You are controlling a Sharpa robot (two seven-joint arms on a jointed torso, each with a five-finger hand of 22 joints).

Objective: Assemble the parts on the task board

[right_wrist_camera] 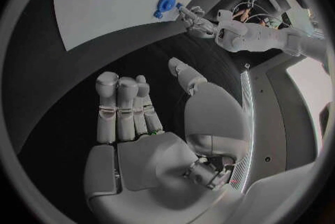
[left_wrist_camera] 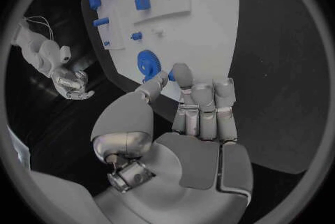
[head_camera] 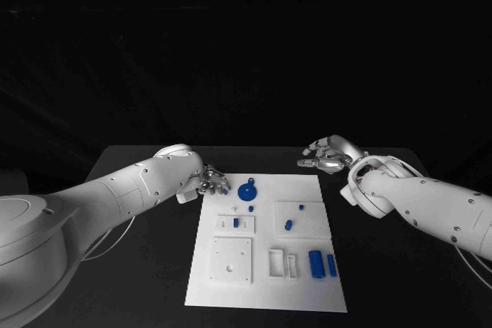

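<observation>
Two hands: both over the black surface (head_camera: 143, 285), either side of the task board's far end.
Left hand (head_camera: 212, 181): at the board's far left corner, fingers curled, a small blue part (left_wrist_camera: 171, 75) at its fingertips; grip cannot be told.
Right hand (head_camera: 328, 156): off the far right corner, fingers apart, holding nothing.
Task board (head_camera: 308, 285): white, mid-surface.
Blue gear (head_camera: 247, 192): on the board's far end, just beside the left hand.

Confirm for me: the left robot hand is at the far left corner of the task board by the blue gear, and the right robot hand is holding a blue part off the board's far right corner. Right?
Not quite. The right robot hand holds nothing; the right wrist view shows its fingers bare over the black table. The rest stands: the left robot hand is at the far left corner of the task board, by the blue gear.
</observation>
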